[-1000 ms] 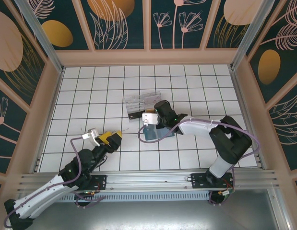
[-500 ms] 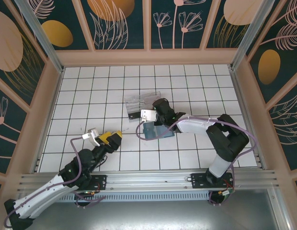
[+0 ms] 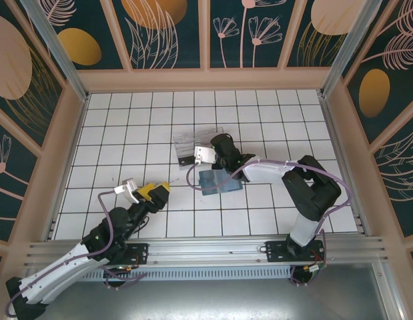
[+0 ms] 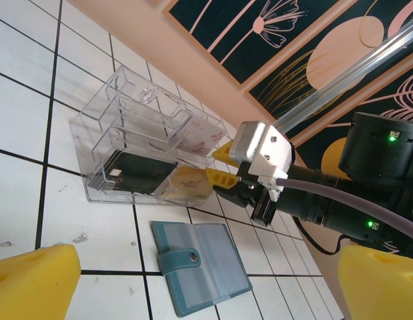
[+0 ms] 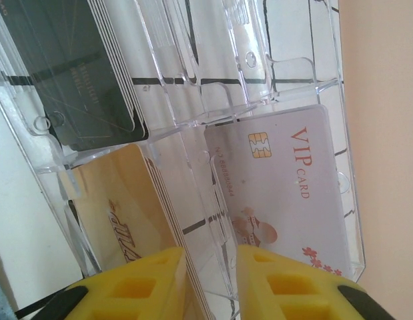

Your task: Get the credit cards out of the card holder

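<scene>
Card holder [image 3: 219, 181] lying open on tiles just beside clear box [image 3: 193, 141], right gripper [image 5: 211, 273] fingers slightly parted, apparently straddling a box divider, left gripper [image 3: 161, 189] spread wide, well apart.

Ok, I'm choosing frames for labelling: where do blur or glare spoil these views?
Top external: even light, sharp, card holder clear. Left wrist: scene sharp, its own yellow fingers blurred at the bottom corners. Right wrist: VIP card legible, clear box walls glint, fingertips soft.
</scene>
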Robot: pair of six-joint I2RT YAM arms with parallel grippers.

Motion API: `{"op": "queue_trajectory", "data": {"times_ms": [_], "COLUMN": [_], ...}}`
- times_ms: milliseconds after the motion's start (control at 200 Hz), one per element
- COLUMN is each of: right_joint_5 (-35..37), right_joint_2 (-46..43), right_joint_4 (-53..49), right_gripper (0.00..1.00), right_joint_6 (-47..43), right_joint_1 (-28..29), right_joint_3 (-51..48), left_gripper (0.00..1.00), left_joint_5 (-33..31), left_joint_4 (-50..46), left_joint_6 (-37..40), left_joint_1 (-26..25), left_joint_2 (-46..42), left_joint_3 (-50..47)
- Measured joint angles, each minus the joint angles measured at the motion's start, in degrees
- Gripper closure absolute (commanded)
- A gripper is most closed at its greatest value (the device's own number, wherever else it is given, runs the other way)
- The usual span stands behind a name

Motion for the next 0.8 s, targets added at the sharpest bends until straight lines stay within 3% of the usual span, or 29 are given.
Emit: {"op": "queue_trajectory", "data": {"times_ms": [440,801], "right_joint_5": [-5.0,-7.3], "right_joint_2": [-2.7,-2.3], "right_joint_4": [-8.0,-12.6], "right_gripper": [0.78,0.72], "right_joint_6": [2.8,4.8], "right_joint_1": [-0.7,-1.3], "right_joint_3": [0.3,4.3], "left_gripper": [0.01,0.01], "left_joint_5": [0.0,0.0], "left_joint_4": [0.0,0.0], "left_joint_6": [0.0,0.0], "left_joint_1": [0.0,0.0], "left_joint_2": [0.0,0.0], "left_joint_3": [0.0,0.0]}}
